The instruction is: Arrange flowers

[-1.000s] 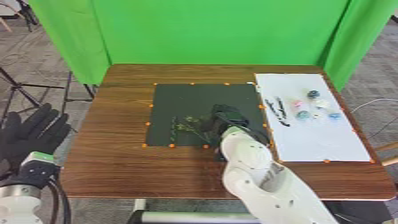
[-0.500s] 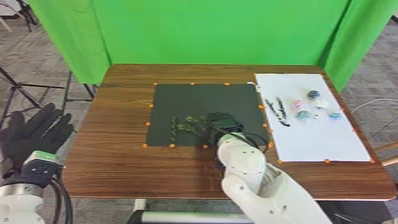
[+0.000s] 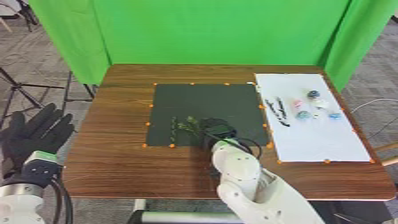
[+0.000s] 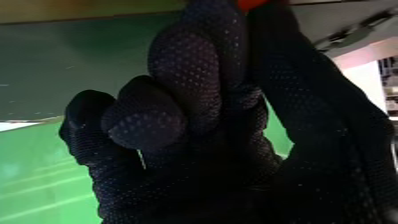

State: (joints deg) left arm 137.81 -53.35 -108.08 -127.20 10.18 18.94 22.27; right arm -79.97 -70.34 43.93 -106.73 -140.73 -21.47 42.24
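"Black glove on both, so where's each one?"
"Right hand [image 3: 216,128] at the one dark mat [image 3: 191,97], near its lower right corner. Left hand [image 3: 34,131] off the surface [image 3: 111,120], palm up, digits spread."
"Is the right one pinching anything?"
"Can't tell."
"And the greenery?"
"One leafy green sprig [image 3: 189,124], just left of the right hand. Past that, farther left, one dark upright stem [image 3: 173,131]."
"Flowers?"
"Right of that same hand and farther forward, on one white sheet [image 3: 329,142]: at least five small flower heads. One dark blue [image 3: 313,94], one pink [image 3: 298,104], one white [image 3: 321,103], two pale blue [image 3: 304,115]. Nearer the hand, two slender dark pieces [image 3: 282,108]."
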